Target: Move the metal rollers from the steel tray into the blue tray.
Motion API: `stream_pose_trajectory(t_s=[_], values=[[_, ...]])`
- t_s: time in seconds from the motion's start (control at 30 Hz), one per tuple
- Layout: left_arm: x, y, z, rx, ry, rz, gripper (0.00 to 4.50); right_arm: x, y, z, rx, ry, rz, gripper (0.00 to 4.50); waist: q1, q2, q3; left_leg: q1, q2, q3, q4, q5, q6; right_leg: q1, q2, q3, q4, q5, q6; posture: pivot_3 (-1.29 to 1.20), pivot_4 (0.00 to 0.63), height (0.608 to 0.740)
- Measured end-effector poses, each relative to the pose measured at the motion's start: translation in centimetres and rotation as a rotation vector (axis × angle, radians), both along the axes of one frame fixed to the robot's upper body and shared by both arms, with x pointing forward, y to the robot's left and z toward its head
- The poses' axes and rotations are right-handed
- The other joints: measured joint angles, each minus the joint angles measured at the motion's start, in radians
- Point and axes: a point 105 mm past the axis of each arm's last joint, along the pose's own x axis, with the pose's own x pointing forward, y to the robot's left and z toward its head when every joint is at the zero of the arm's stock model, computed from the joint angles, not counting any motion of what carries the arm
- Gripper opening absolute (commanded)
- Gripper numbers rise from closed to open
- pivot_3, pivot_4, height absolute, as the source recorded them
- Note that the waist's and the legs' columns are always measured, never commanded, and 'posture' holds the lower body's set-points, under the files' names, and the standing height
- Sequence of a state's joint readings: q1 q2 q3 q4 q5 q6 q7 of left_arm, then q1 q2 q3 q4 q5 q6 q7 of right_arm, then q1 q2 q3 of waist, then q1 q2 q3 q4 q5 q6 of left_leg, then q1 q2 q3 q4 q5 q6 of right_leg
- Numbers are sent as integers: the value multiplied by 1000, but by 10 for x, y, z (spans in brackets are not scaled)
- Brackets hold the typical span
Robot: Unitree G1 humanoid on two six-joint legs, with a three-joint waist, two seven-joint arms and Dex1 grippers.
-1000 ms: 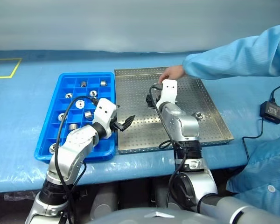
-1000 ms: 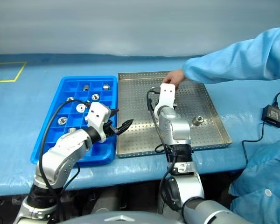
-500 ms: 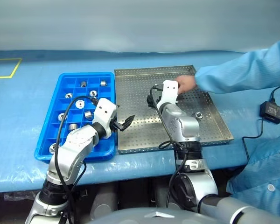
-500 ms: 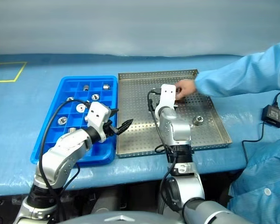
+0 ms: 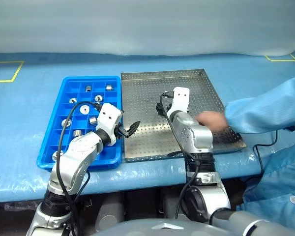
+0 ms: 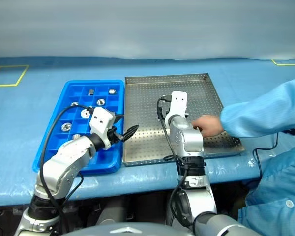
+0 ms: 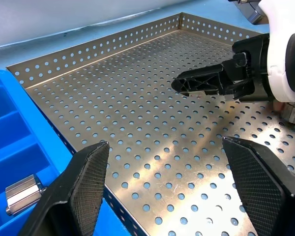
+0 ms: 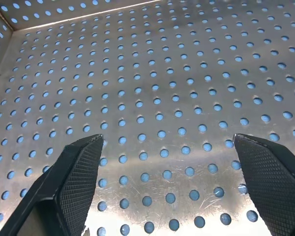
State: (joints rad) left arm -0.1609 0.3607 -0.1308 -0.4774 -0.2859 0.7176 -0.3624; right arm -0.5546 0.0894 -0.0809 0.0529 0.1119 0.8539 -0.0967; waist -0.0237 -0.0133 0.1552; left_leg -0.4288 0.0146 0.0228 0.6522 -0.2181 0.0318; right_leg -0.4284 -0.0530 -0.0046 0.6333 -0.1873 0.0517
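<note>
- Centrally, the steel tray [image 5: 152, 88] lies on the blue-covered surface [image 5: 29, 103], its perforated floor bare where it shows but for one metal roller; a person's hand [image 5: 210, 119] reaches in over its near right part, the light blue sleeve [image 5: 265, 110] coming from the right.
- Just left of it, side by side, lies the blue tray [image 5: 49, 147], a grid of small square compartments.
- Metal rollers [image 5: 93, 120] sit singly in several compartments of the blue tray, from the far row to the near left corner; one more is on the steel tray, by the person's hand.
- Left hand [image 5: 130, 129]: jaws spread wide and empty, hovering over the seam between the two trays, pointing right over the steel tray's left edge. In the left wrist view, one roller [image 7: 22, 192] lies in a blue compartment beside a fingertip [image 7: 86, 184].
- Right hand [image 8: 172, 182]: jaws wide apart and empty, above the middle of the steel tray, pointing away from the robot; in the right wrist view, the fingertips [image 8: 78, 172] frame bare perforated metal.
- Far corners of the surface carry yellow tape marks [image 5: 5, 71].
</note>
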Motion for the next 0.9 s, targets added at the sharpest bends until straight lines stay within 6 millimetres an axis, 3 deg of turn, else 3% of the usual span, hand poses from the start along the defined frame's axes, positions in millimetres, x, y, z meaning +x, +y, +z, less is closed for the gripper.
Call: stream_pose_trajectory(t_s=[0.17, 0.3, 0.43, 0.9], values=[[-2, -1, -1, -5, 4, -9, 4010, -22, -7, 12, -177, -68, 179, 4466, 7, 0, 0, 0, 0, 0, 0, 0, 1, 0, -1, 0, -1, 0, 0, 28, 150, 740], [-5, -2, -3, -11, 11, -24, 4010, -44, -14, 9, -201, -18, 216, 4466, 9, 0, 0, 0, 0, 0, 0, 0, 0, 0, 0, 0, 0, -1, 0, 8, 150, 740], [-6, -6, -3, -15, 11, -45, 4010, -59, -27, 3, -210, 39, 179, 4466, 9, 0, 0, 0, 1, 1, 4, 0, 0, 0, 0, 0, 2, -6, -2, -13, 150, 740], [-7, -19, 4, -27, -18, -102, 4010, -82, -58, -3, -166, 161, -59, 4466, 2, 0, 0, 0, 6, 1, 9, 0, 1, 0, 0, 1, 8, -7, -2, -30, 150, 740]])
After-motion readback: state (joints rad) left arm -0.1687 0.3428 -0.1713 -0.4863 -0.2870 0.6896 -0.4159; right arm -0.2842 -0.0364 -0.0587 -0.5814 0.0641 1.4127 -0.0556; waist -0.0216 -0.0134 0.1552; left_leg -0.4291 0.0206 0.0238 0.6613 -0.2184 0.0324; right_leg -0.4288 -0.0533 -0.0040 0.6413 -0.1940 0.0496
